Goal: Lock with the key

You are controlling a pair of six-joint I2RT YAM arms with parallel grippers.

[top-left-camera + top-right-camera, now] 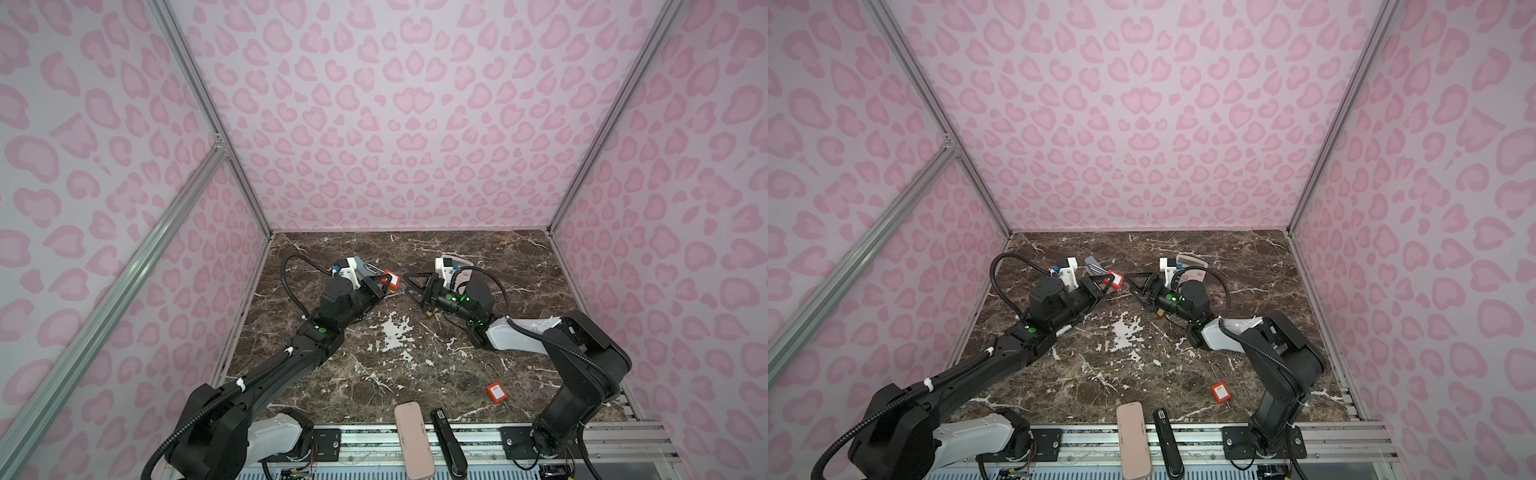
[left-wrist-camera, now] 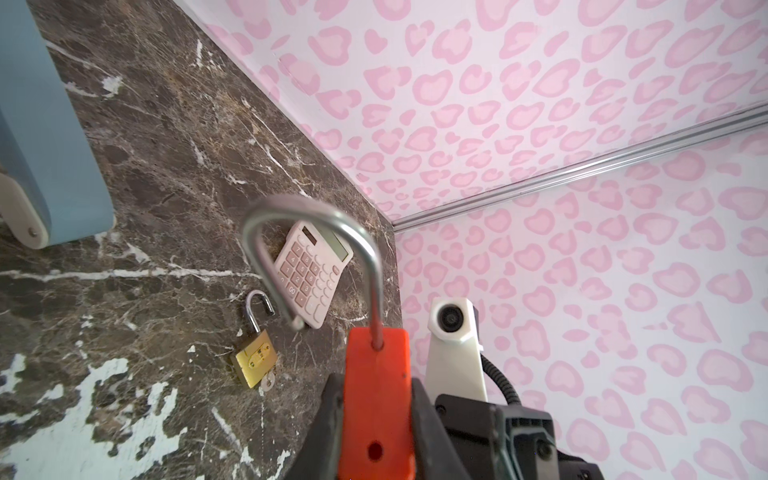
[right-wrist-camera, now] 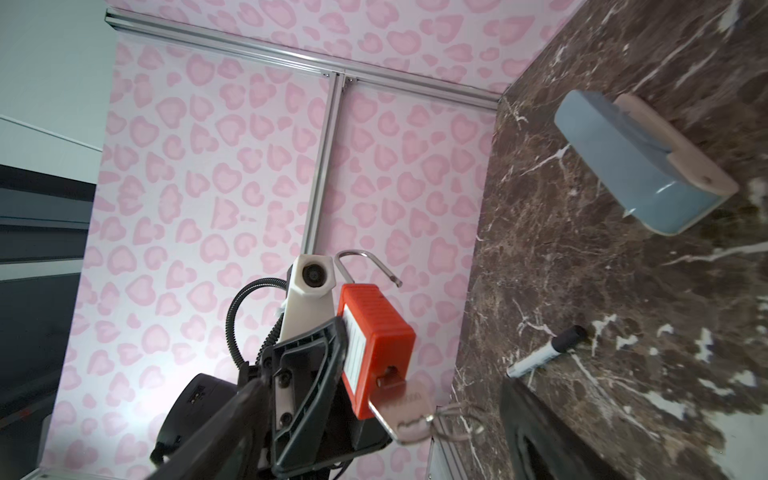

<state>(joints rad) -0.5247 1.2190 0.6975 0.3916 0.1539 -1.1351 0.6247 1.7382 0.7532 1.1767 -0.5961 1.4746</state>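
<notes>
Closest to the lens, on the front rail, a pink case (image 1: pixel 414 440) and a black bar-shaped device (image 1: pixel 448 442) lie clear of the work and look harmless. Further in and starting from the left, the left gripper (image 1: pixel 381 286) is clamped on the flat faces of the red padlock (image 3: pixel 376 345). It holds the lock up off the table (image 1: pixel 332 374) with the shackle (image 2: pixel 375 299) swung open and its free end out of the body. The key (image 3: pixel 405 405) sits in the keyhole on the end opposite the shackle, its ring dangling. It points toward the right gripper (image 1: pixel 411 286), whose jaws are spread wide with nothing in them, just short of the key. The main risk, as I judge it, is a pinch landing off-centre on the thin key head, which could lever the lock round in the left jaws or tug the key out. Turning before the shackle end lines up with its hole would probably leave it unlocked. A slip would drop the lock near the brass padlock (image 2: pixel 253 357) below. Further right a second red padlock (image 1: pixel 495 392) lies on the marble, easy to mistake for the target.
</notes>
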